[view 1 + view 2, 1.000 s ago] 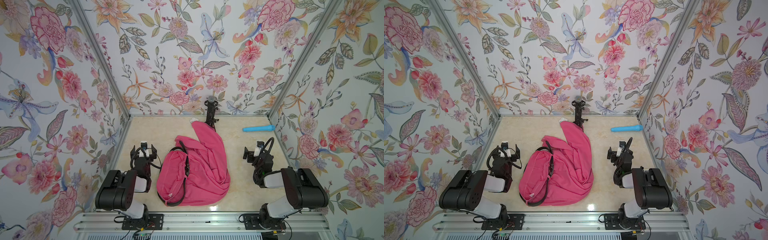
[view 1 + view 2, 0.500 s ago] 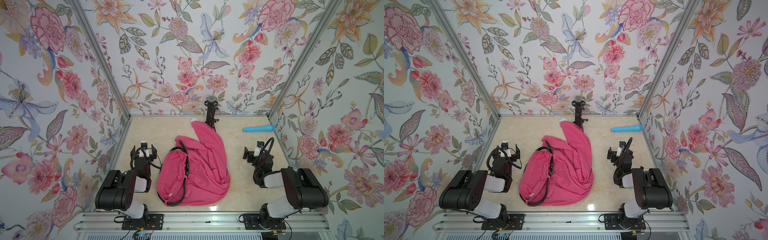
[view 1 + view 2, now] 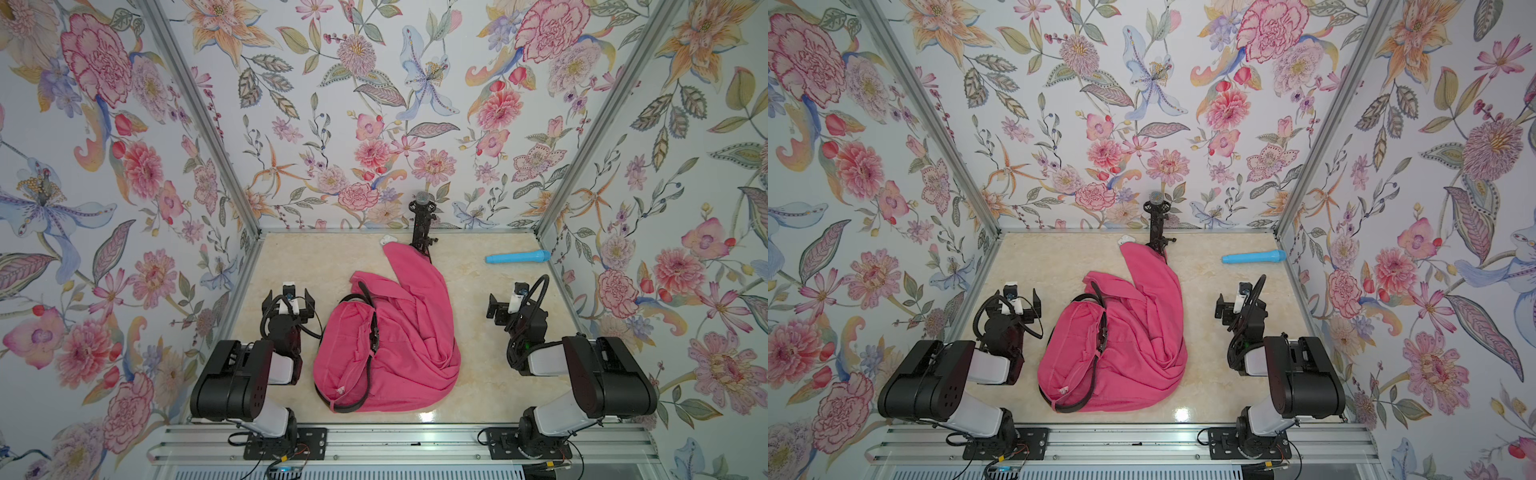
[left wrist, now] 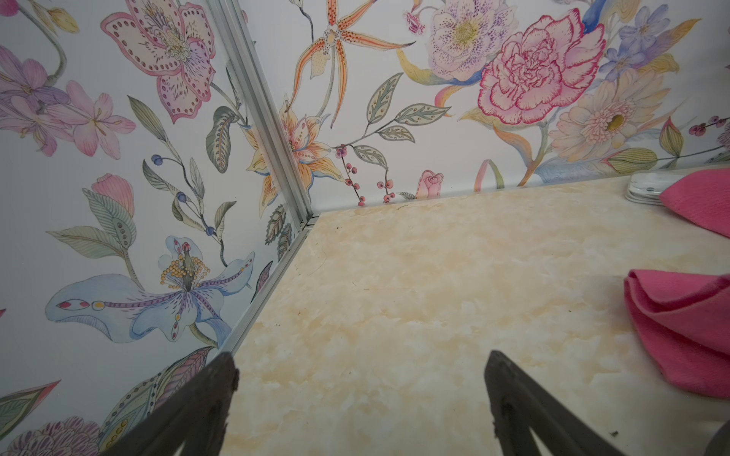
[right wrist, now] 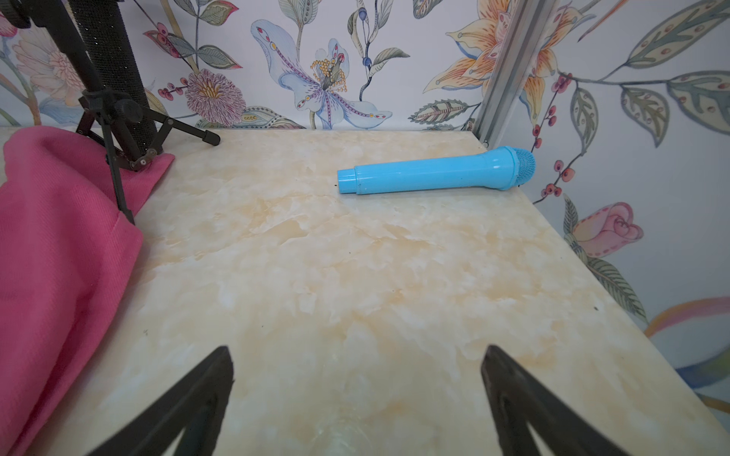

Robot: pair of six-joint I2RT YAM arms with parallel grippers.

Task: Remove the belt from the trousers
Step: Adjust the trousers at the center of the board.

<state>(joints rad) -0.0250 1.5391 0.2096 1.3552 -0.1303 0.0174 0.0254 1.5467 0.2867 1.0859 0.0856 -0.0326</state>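
Evidently unstarted; black belt (image 3: 375, 332) not yet pulled from pink trousers (image 3: 415, 332) at desk (image 3: 478, 332) centre; left gripper (image 4: 357, 355), right gripper (image 5: 355, 349) both spread wide, empty.

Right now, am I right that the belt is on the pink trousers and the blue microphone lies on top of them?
Not quite: the blue microphone lies on the bare table, apart from the trousers, as the right wrist view shows. The belt is indeed on the trousers.
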